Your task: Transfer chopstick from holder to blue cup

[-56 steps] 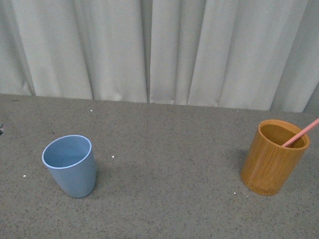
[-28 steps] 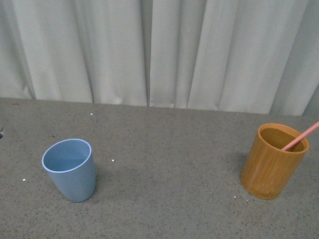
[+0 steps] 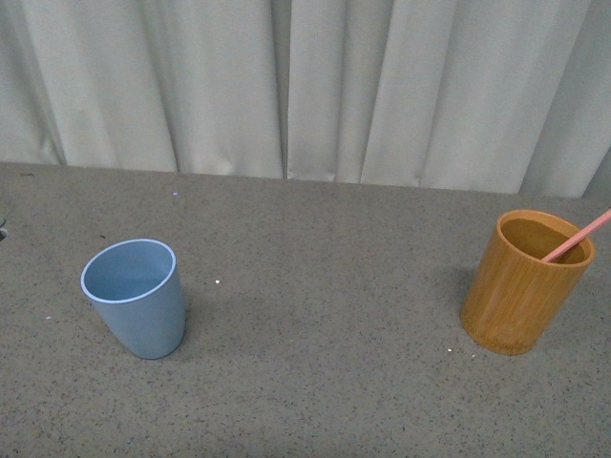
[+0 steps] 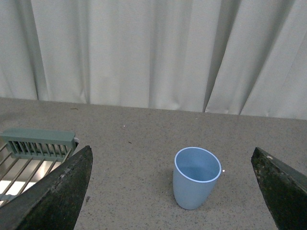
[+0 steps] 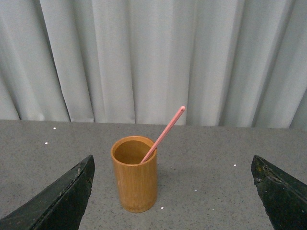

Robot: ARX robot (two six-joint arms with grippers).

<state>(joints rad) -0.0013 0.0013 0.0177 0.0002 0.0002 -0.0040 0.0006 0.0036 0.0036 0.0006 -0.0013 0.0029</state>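
The light blue cup (image 3: 136, 296) stands empty on the left of the grey table; the left wrist view shows this blue cup (image 4: 195, 178) ahead, between the wide-spread dark fingers (image 4: 57, 191) of my open left gripper (image 4: 175, 225). At the right stands the orange-brown bamboo holder (image 3: 520, 282) with the pink chopstick (image 3: 578, 237) leaning out over its rim. In the right wrist view the holder (image 5: 135, 175) and the chopstick (image 5: 164, 133) lie ahead of my open right gripper (image 5: 172, 225), a little toward one finger (image 5: 62, 196). Neither gripper shows in the front view.
A pale curtain (image 3: 305, 86) hangs along the far edge of the table (image 3: 325, 324). A green-framed wire rack (image 4: 33, 148) sits on the table in the left wrist view. Bare tabletop lies between the two cups.
The front view has shifted: both cups and the curtain's foot sit higher in the picture now than half a second ago. The cups and chopstick keep their places on the table.
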